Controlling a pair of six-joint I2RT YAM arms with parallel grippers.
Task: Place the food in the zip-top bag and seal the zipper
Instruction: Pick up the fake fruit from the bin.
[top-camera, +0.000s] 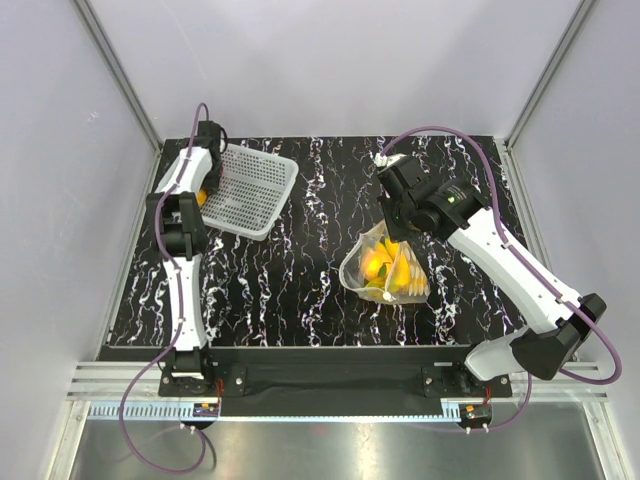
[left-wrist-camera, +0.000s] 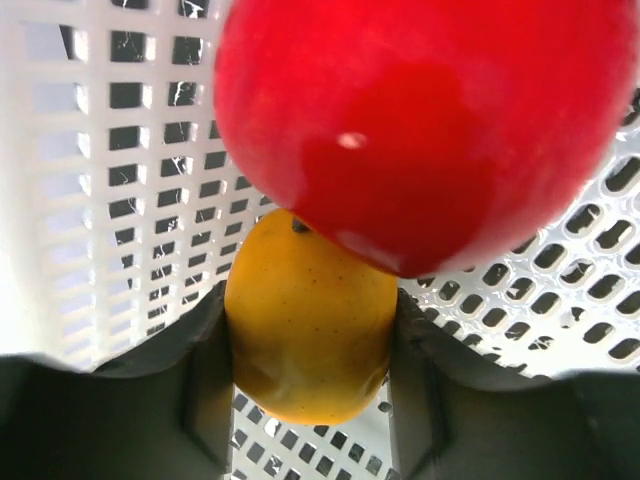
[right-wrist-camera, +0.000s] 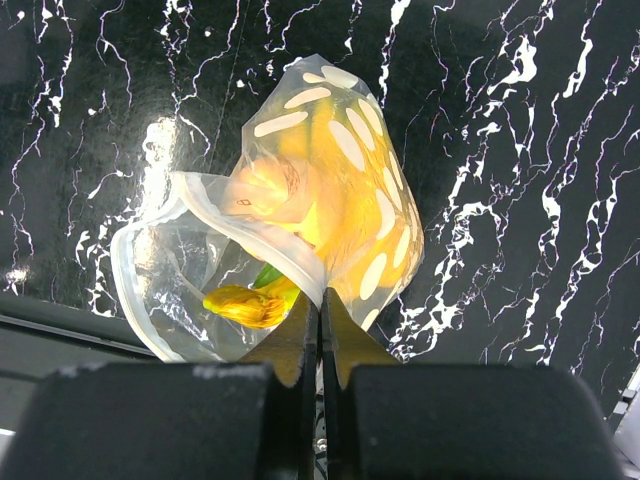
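Covering the work area is a black table (top-camera: 300, 300) with white marble-like veining, glossy enough to reflect the lights. At its far left corner sits a white plastic basket (top-camera: 255, 190), rigid, with a grid of small rectangular holes. The left arm reaches into this basket from its left side. Well apart from it, right of centre, lies the zip-top bag (right-wrist-camera: 340, 150), a clear crinkled pouch printed with white oval marks. A small red mark on the film is too small to read.

Contents of the basket: a red fruit (left-wrist-camera: 420, 130), smooth and shiny, fills the top of the left wrist view and touches the orange fruit (left-wrist-camera: 310, 340) below it. The orange fruit is matt, finely speckled and has a dark stem pit. The left gripper (left-wrist-camera: 310, 320) has one dark finger pressed to each side of this fruit, grasping it, with the red fruit crowding it from above.

Contents of the bag: the bananas (right-wrist-camera: 245, 305), one tip near the mouth, and a yellow-pink fruit (right-wrist-camera: 265, 190) beside them. The mouth gapes open toward the near left. The zipper (right-wrist-camera: 250, 235), a pale strip along the mouth edge, is unsealed. The right gripper (right-wrist-camera: 320, 295) is clenched, fingers together, pinching the bag's mouth edge
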